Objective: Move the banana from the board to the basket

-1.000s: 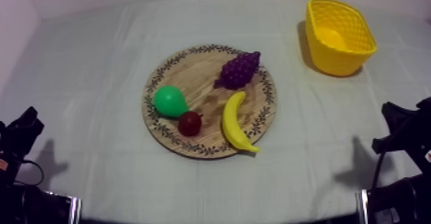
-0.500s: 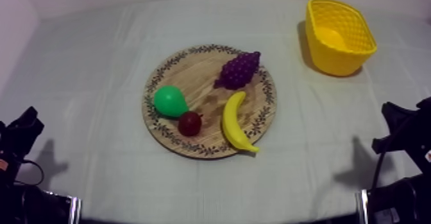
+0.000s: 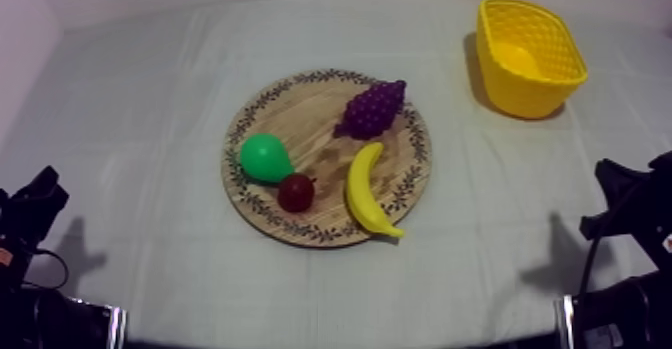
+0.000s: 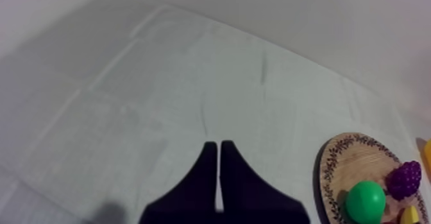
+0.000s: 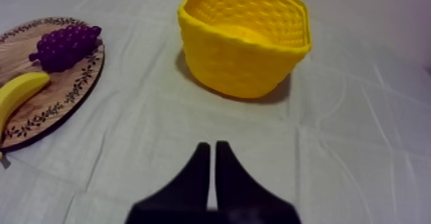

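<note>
A yellow banana lies on the right part of the round wooden board at the table's middle; the right wrist view shows the banana on the board too. The yellow basket stands at the far right, open side up, and the basket is ahead of my right gripper. My left gripper is shut on nothing over bare cloth, well left of the board. My right gripper is shut on nothing, on the near side of the basket.
On the board with the banana lie a purple bunch of grapes, a green pear and a small red fruit. Both arms are held up at the table's near corners, left arm and right arm.
</note>
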You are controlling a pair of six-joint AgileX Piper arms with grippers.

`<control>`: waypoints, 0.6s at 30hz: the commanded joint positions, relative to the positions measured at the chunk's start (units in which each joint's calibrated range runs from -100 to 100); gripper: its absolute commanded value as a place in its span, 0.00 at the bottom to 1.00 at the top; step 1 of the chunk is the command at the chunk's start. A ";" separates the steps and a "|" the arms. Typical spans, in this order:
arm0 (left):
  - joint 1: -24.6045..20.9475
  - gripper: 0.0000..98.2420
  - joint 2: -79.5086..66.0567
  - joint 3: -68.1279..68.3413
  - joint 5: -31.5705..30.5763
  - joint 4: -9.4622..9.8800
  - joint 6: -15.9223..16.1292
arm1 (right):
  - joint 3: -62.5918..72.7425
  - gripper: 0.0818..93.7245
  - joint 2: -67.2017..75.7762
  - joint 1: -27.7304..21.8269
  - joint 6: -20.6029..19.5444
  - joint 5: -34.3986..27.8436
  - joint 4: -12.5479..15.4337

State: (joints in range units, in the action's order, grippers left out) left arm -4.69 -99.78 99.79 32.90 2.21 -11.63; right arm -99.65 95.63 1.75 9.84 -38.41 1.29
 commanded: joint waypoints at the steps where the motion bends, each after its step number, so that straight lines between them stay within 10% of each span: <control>1: 0.02 0.00 -0.05 -0.01 0.00 -0.03 -0.02 | -0.02 0.00 0.04 0.06 0.05 0.03 0.00; 18: 0.02 0.00 -0.05 -0.01 0.00 -0.03 0.02 | 1.23 0.00 -1.08 0.76 1.21 3.44 -1.49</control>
State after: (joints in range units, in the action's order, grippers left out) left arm -4.69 -99.78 99.79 32.90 2.21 -11.63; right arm -98.84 94.90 2.44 11.37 -35.12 0.00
